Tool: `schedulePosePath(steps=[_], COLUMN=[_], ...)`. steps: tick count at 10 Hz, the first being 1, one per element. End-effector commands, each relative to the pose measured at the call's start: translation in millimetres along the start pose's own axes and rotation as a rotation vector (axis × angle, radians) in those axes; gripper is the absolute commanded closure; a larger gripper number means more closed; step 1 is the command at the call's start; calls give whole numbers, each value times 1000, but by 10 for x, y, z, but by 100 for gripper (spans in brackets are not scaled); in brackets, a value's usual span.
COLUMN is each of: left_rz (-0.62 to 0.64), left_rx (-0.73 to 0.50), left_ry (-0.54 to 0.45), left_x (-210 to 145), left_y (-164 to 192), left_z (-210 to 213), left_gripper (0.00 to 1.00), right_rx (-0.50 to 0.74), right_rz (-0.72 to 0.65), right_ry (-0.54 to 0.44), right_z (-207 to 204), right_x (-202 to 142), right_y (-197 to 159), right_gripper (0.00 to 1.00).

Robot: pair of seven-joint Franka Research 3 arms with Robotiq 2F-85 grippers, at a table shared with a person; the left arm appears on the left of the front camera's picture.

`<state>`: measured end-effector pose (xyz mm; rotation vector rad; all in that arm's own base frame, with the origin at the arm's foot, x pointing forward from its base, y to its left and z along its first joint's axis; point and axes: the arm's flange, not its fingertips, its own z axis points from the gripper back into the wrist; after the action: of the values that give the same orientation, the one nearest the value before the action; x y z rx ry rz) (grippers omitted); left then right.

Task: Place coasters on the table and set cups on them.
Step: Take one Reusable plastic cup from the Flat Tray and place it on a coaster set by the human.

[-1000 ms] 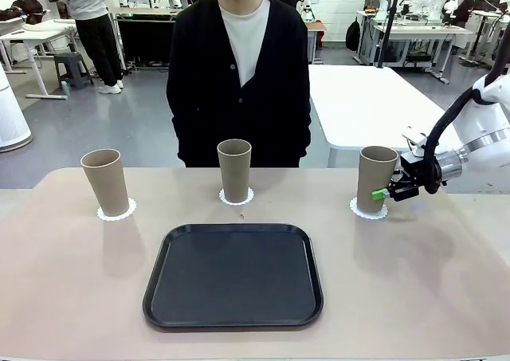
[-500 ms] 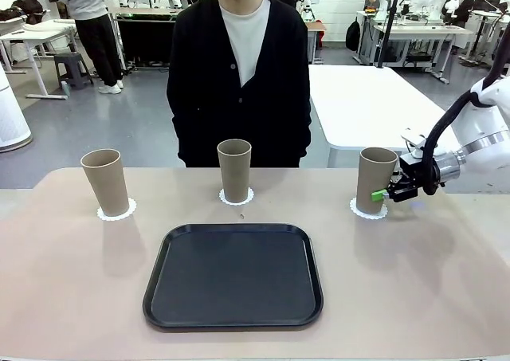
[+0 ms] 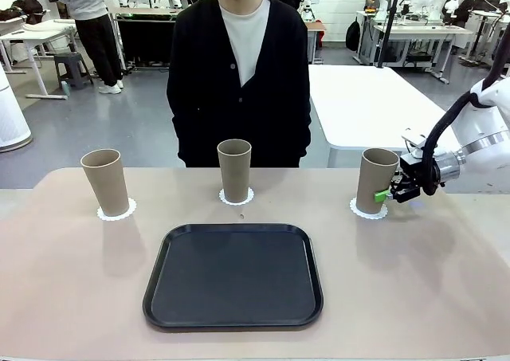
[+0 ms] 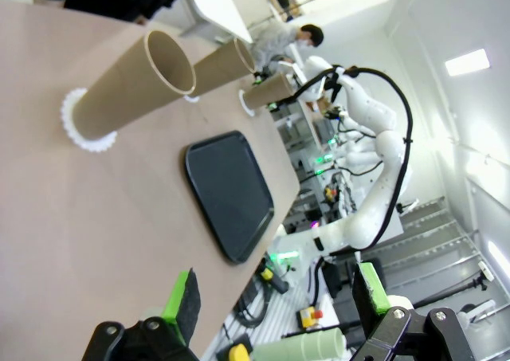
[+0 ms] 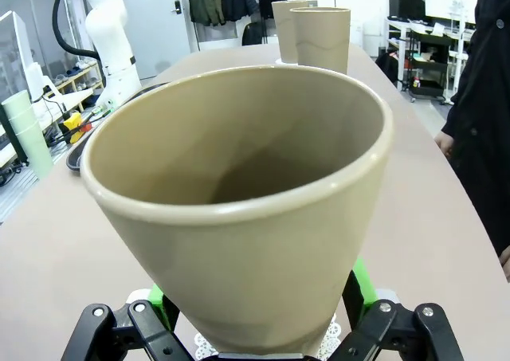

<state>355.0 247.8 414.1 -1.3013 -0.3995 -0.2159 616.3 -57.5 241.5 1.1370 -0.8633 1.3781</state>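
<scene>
Right pincer (image 3: 388,193) straddles the right cup (image 3: 375,180) low down; whether it grips, I cannot tell. That cup stands on a doily (image 3: 368,210) on the tabletop (image 3: 72,281). Left pincer (image 4: 275,297) gapes, holding nothing. No writing is legible.

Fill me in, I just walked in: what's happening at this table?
Three cups stand on paper coasters in a row on the table, behind a black tray. The right gripper is at the right cup, which sits on its coaster; the jaws stand around the cup's lower part, seemingly just letting go. The left gripper hangs open over the table's left end. A person stands at the far side, not touching anything.
</scene>
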Motion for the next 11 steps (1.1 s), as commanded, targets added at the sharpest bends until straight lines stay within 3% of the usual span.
schedulePosePath(steps=[1, 6, 11], left_rz=[-6, -6, -6], left_rx=[-3, -3, -3], left_ry=[-14, -14, -14], left_x=[12, 12, 12], left_y=[-16, -16, -16], left_z=[9, 9, 9], left_gripper=[0, 0, 0], right_rx=[24, 39, -34], right_rz=[2, -17, -26], right_ry=[19, 98, 82], right_z=[45, 104, 302], right_x=[5, 5, -49], right_y=[-22, -2, -64], right_gripper=[0, 0, 0])
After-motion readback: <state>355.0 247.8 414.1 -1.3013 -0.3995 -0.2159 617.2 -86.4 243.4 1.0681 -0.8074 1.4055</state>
